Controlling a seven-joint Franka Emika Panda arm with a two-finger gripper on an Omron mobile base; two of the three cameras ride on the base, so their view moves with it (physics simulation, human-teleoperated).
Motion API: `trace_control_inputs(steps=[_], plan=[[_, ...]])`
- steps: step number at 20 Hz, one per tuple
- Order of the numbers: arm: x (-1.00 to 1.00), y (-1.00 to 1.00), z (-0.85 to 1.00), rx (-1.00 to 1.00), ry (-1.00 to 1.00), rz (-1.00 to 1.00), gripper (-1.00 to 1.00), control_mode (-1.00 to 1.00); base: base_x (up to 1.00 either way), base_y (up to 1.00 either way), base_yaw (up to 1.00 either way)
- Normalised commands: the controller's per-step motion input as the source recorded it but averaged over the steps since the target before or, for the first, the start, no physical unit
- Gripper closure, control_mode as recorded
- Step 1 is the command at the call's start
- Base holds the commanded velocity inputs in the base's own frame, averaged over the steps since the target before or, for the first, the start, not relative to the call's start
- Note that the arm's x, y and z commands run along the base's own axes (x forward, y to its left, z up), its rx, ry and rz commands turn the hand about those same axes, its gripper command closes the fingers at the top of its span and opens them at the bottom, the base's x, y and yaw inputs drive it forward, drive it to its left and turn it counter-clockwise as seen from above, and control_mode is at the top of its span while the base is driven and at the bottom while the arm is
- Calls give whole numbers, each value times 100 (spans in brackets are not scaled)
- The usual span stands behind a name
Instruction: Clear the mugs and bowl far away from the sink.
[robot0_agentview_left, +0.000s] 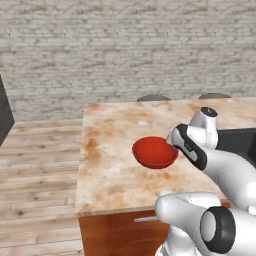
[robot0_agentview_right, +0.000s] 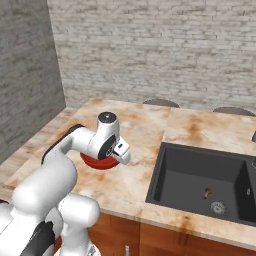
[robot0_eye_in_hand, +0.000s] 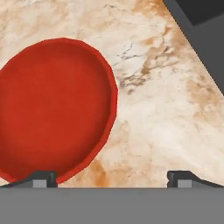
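The glossy red bowl (robot0_agentview_left: 154, 151) sits on the marble counter (robot0_agentview_left: 110, 150), left of the dark grey sink (robot0_agentview_right: 210, 180). In the hand view the bowl (robot0_eye_in_hand: 52, 109) lies to the left, with a corner of the sink (robot0_eye_in_hand: 205, 26) at the top right. My gripper (robot0_eye_in_hand: 112, 179) hangs open just above the counter. Its left fingertip (robot0_eye_in_hand: 43, 178) is over the bowl's near rim, and its right fingertip is over bare marble. Nothing is between the fingers. From the right base view my hand (robot0_agentview_right: 121, 151) covers the right part of the bowl (robot0_agentview_right: 95, 161). The mugs are out of view.
The counter's left edge (robot0_agentview_left: 80, 165) drops to a wooden floor. Two round stool tops (robot0_agentview_left: 153, 98) (robot0_agentview_left: 215, 95) stand behind the counter's far edge. A brick wall runs behind. Bare marble lies left of and beyond the bowl.
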Motion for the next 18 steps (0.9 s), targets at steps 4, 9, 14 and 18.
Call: trace_control_inputs(steps=[4, 9, 14, 18], plan=[[35, 0, -37, 0, 0, 2, -100, -100, 0, 0, 0], [33, 0, -34, 1, 0, 1, -100, -100, 0, 0, 0], [31, 0, -35, 0, 0, 0, -100, -100, 0, 0, 0], [29, 0, -38, 0, 0, 0, -100, -100, 0, 0, 0]])
